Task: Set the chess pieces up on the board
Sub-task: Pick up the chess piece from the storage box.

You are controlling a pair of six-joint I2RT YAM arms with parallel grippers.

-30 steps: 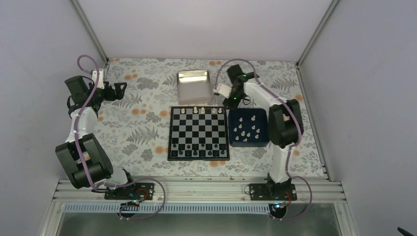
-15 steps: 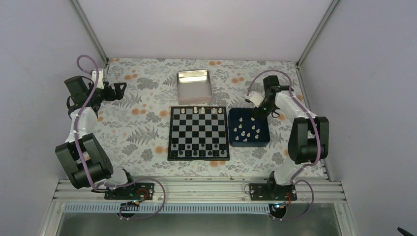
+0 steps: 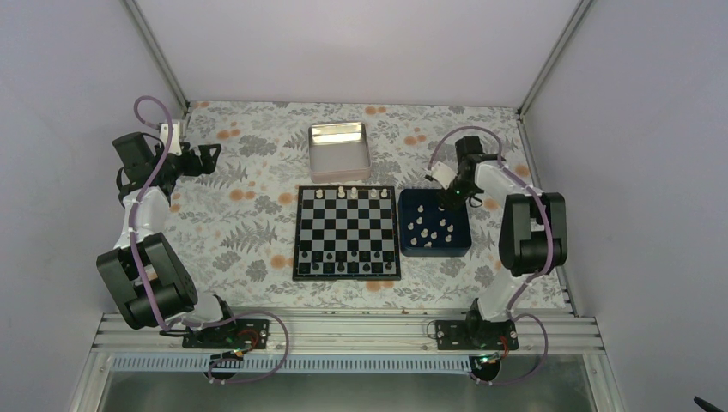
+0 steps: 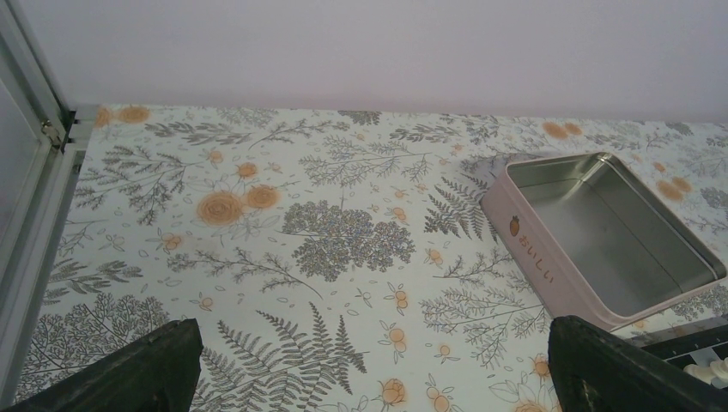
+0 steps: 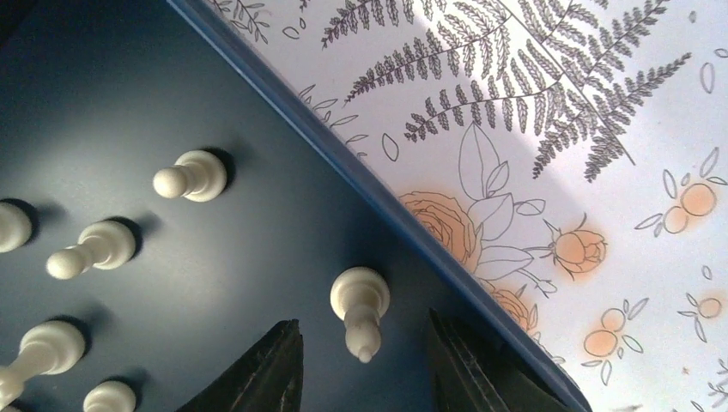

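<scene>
The chequered board [image 3: 348, 232] lies mid-table, with a few white pieces [image 3: 342, 190] on its far row and dark pieces on its near row. Several white chess pieces [image 3: 432, 227] stand in the dark blue tray [image 3: 412, 250] to its right. My right gripper [image 3: 447, 204] hangs over the tray's far right part. In the right wrist view it is open [image 5: 363, 350] around a standing white piece [image 5: 360, 307] next to the tray wall [image 5: 360, 176], not touching it. My left gripper [image 3: 211, 159] is open and empty at the far left, above the bare cloth [image 4: 343, 257].
A shiny metal tin [image 3: 338, 151] stands behind the board and also shows in the left wrist view [image 4: 601, 240]. Other white pieces [image 5: 191, 179] stand to the left in the right wrist view. Walls and frame posts enclose the floral table.
My right gripper has swung from the board's far right corner to the right and lowered over the blue tray's far part. The left arm has not moved.
</scene>
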